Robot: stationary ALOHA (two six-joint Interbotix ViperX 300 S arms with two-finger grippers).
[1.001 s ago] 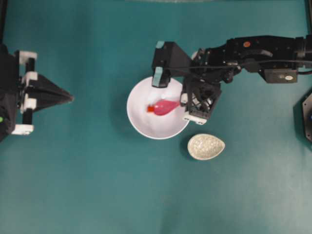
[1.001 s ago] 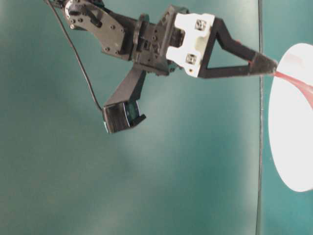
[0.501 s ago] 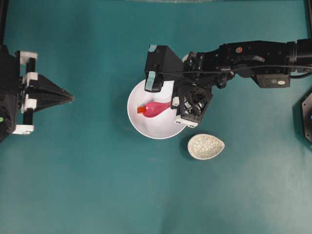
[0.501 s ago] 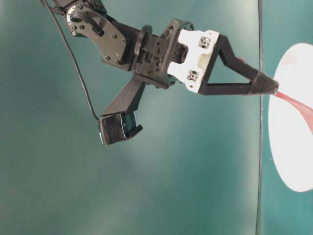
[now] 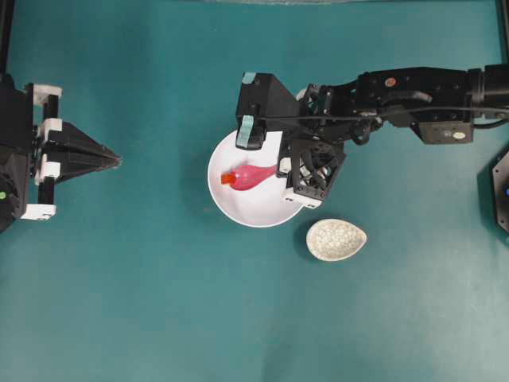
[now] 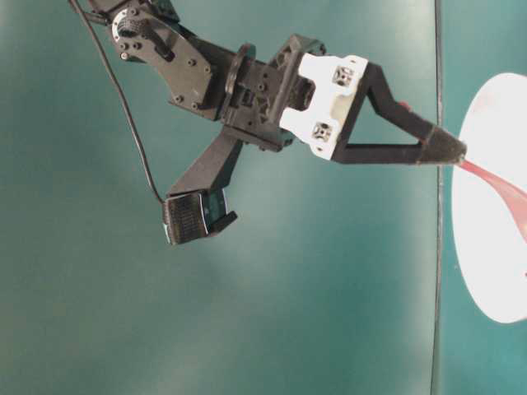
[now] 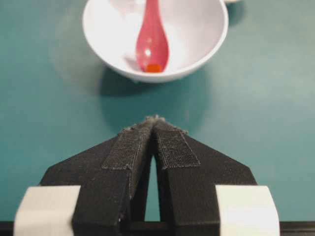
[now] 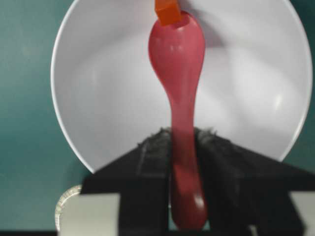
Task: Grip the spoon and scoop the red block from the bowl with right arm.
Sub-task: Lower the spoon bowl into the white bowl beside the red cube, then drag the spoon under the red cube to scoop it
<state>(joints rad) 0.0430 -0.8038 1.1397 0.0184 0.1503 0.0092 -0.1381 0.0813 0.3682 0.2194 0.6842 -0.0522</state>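
The right gripper (image 8: pixel 184 142) is clamped on the handle of the spoon (image 8: pixel 178 54), whose scoop reaches across the bowl (image 8: pixel 98 98). The red block (image 8: pixel 167 11) sits at the scoop's tip against the far wall, not yet loaded. To load it, the tip should go lower and push forward under the block, then tilt up slowly. The left gripper (image 7: pixel 154 129) is closed, well apart.

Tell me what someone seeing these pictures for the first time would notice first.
Probably the pink spoon reaching into the white bowl at the middle of the green table, its handle clamped in the right tool, with a small red block at the spoon's tip. A speckled dish sits beside the bowl, and the left tool rests shut, pointing at the bowl.
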